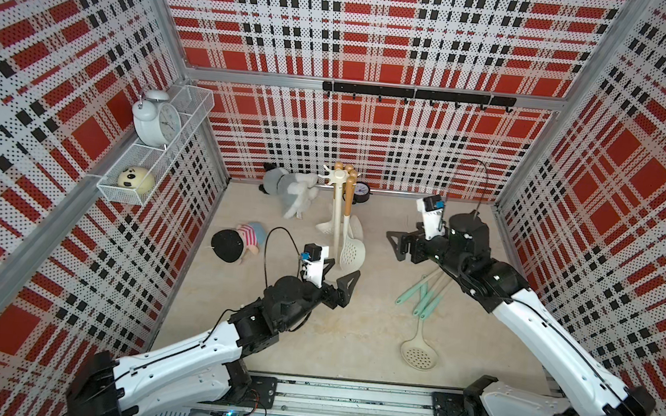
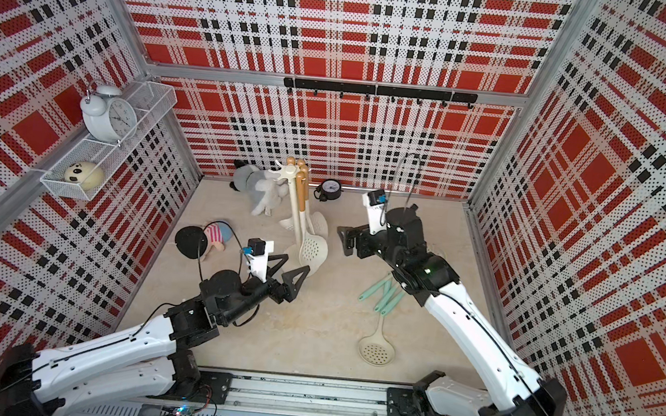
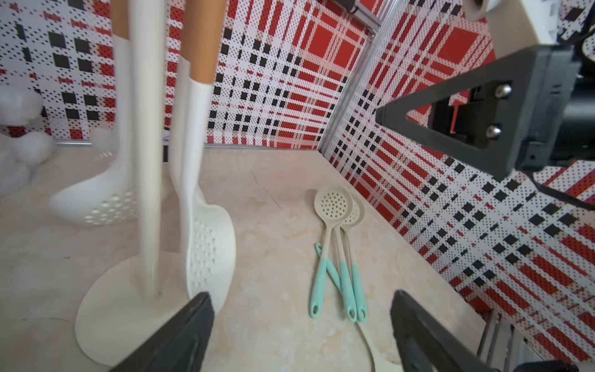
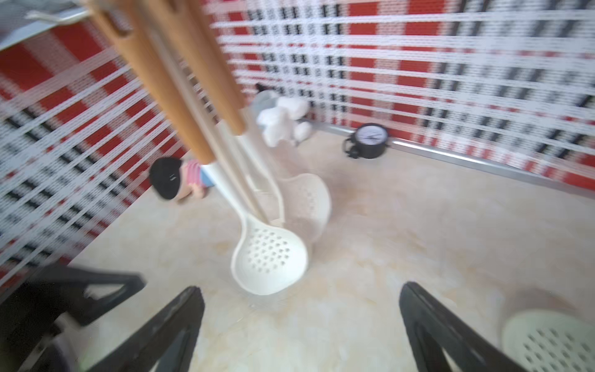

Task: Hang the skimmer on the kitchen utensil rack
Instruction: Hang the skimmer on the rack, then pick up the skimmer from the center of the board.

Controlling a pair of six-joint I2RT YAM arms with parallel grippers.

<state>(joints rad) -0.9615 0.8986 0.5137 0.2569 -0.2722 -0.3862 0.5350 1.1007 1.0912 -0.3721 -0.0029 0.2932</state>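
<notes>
In a top view: wood-handled skimmers [image 1: 352, 252] hang on kitchen utensil rack [image 1: 337, 217], mint-handled skimmers [image 1: 424, 299] lie on tabletop [image 1: 310, 340] | Left wrist: left fingers [image 3: 186, 335] spread wide, empty, beside rack base | Right wrist: right fingers [image 4: 189, 309] wide apart, empty, facing hanging skimmers

The right wrist view is blurred throughout; the hanging skimmers [image 4: 269, 257] are softened and their wooden handles cut off at the frame's edge. In the left wrist view the kitchen utensil rack [image 3: 146, 193] is cropped partway up its pole. In a top view the heads of all but one of the teal-handled skimmers [image 1: 422, 303] are hidden beneath the right arm [image 1: 483, 277].
</notes>
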